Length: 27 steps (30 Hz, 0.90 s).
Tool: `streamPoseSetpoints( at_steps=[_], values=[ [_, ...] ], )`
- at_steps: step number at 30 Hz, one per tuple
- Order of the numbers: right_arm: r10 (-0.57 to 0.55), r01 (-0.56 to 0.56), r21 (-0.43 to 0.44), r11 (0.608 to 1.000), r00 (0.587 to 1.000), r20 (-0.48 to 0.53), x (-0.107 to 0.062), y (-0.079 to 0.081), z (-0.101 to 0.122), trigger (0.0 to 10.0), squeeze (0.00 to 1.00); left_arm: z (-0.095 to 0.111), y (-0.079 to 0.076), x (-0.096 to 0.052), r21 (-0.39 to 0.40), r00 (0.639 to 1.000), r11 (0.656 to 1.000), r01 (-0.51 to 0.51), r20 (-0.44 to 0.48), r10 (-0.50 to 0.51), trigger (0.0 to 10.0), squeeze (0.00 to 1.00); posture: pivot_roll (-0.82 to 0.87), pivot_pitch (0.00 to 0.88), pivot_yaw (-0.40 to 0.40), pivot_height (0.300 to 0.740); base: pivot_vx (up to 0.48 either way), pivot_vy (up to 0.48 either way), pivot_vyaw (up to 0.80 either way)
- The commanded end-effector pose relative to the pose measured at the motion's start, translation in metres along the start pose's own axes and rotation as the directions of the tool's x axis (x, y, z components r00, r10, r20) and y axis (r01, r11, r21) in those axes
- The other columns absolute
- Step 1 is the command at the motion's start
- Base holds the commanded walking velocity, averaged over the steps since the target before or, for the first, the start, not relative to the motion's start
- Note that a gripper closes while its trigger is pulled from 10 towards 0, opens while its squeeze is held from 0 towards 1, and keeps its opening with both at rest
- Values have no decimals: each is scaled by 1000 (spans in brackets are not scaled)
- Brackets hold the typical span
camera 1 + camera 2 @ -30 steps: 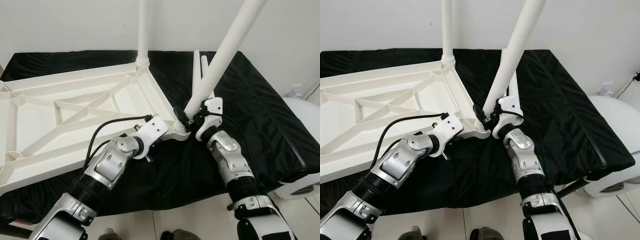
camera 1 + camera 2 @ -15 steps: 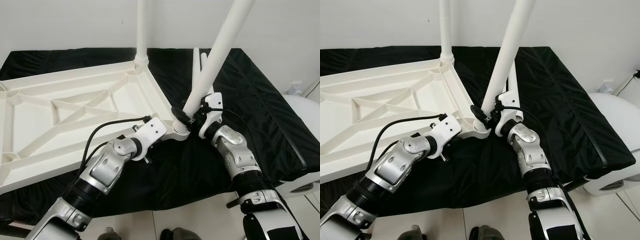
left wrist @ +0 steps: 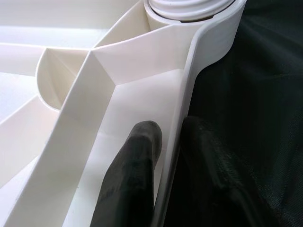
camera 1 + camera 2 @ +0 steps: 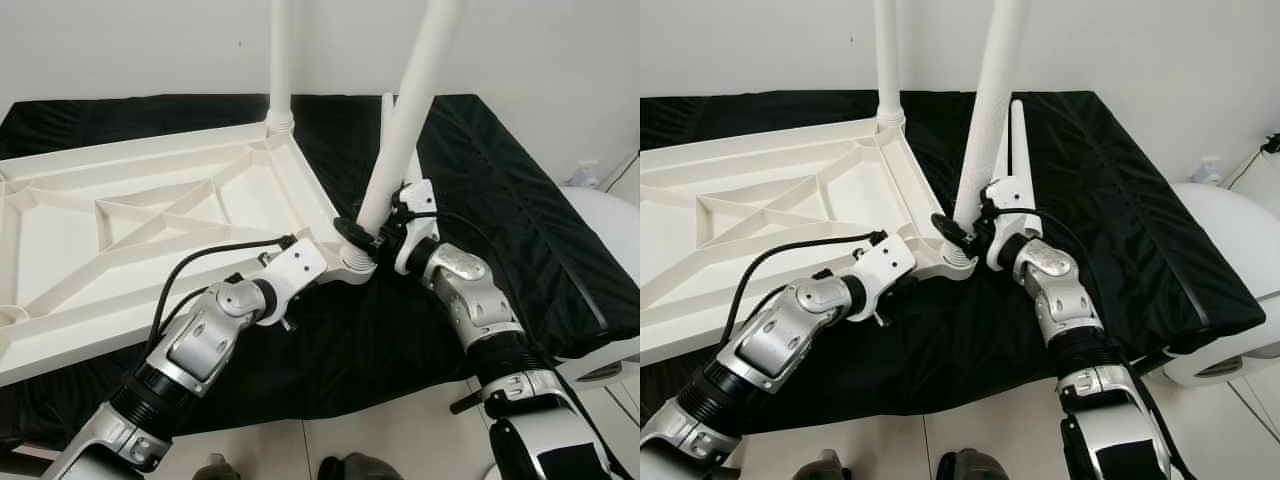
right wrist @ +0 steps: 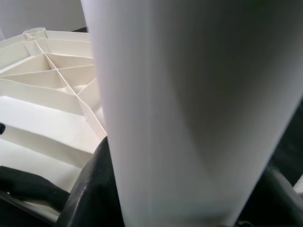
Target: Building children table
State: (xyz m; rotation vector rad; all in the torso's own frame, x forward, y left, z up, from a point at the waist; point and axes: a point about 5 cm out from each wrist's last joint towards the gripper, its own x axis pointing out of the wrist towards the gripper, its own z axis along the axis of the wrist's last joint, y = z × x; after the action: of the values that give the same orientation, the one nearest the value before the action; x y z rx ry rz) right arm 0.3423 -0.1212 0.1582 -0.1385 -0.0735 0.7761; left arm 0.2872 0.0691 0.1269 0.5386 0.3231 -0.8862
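Swinging upright over the last second, the white table leg (image 4: 405,130) gripped by the right gripper (image 4: 385,232) now leans only slightly, where before it slanted well off toward the right; its foot sits at the threaded corner socket (image 4: 356,262) of the upturned white tabletop (image 4: 150,215), which lies on the black cloth (image 4: 520,210), so I judge the leg is being lined up to screw in; a fitted leg (image 4: 279,60) already stands at the far corner and two spare legs (image 4: 1016,135) lie beyond the jaws; the right wrist view adds that the black fingers (image 5: 87,189) are clamped around the leg on both sides; the left wrist view shows the left gripper (image 3: 165,142) pinching the tabletop's rim, one finger inside the wall, one outside, just short of the socket
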Motion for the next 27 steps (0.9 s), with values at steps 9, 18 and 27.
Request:
streamPoseSetpoints(
  at_steps=[9,18,27],
  values=[
    [-52,51,-72,996,999,-4,-8,24,-16,10000,0,-6,-14,-10,24,988,988,153,-4,-153,10000,0,20,8,-80,740,0,0,0],
    [-172,173,1,985,979,111,0,27,-3,10000,0,-11,-21,-16,41,980,979,201,-14,-200,10000,0,21,12,-79,740,0,0,0],
    [-260,256,45,966,950,176,2,23,10,10000,0,-14,-27,-20,44,974,973,226,-14,-226,10000,0,30,24,-83,740,0,0,0]
  ],
)
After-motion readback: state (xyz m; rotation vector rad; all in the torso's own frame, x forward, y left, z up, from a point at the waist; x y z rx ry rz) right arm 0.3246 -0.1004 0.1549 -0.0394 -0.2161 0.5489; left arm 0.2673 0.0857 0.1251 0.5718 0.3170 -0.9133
